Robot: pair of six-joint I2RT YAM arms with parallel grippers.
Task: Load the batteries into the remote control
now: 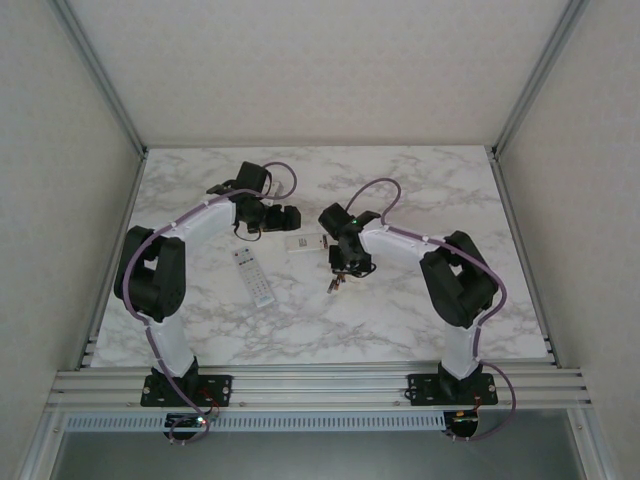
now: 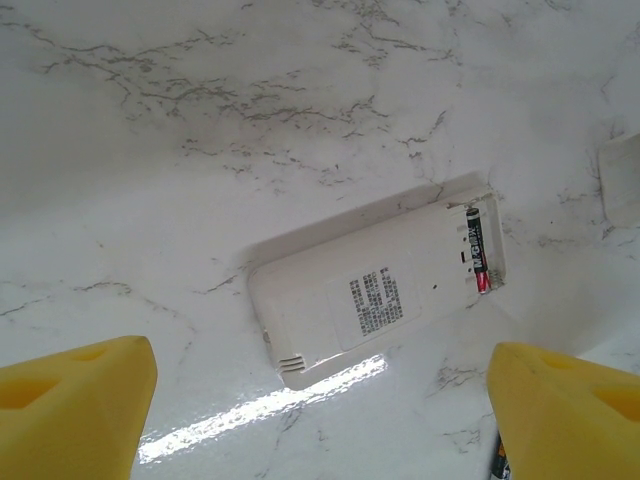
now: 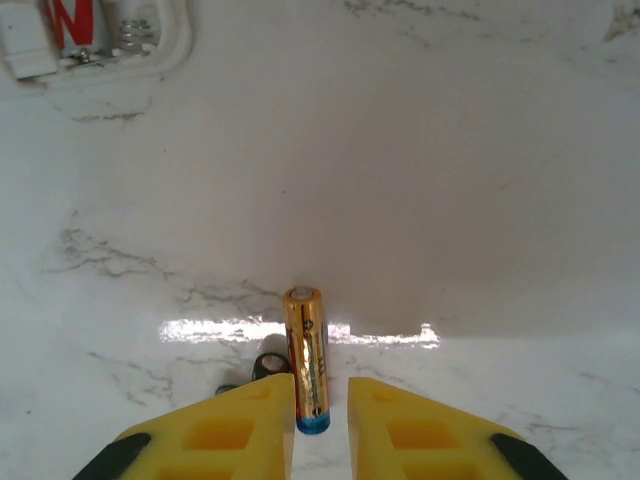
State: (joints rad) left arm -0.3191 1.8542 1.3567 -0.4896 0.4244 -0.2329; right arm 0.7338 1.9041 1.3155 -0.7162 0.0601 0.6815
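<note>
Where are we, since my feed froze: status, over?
Right gripper shut on loose battery. Left gripper open by remote. Second battery seated in bay. Nothing blocking.

**Site Classification: Enclosed Robotics Test Cell**

The setting is presenting as a laboratory test cell. Plain white panels point(image 1: 320, 70) are enclosing the bench on 3 sides, and aluminium extrusion posts point(image 1: 100, 75) are framing them. A marble-patterned tabletop point(image 1: 400, 320) is serving as the work surface. 2 robot arms, the left arm point(image 1: 165, 270) and the right arm point(image 1: 455, 275), are sitting bolted to a slotted aluminium rail point(image 1: 320, 385) at the near edge, with purple cabling point(image 1: 385, 185) running along them.
</note>
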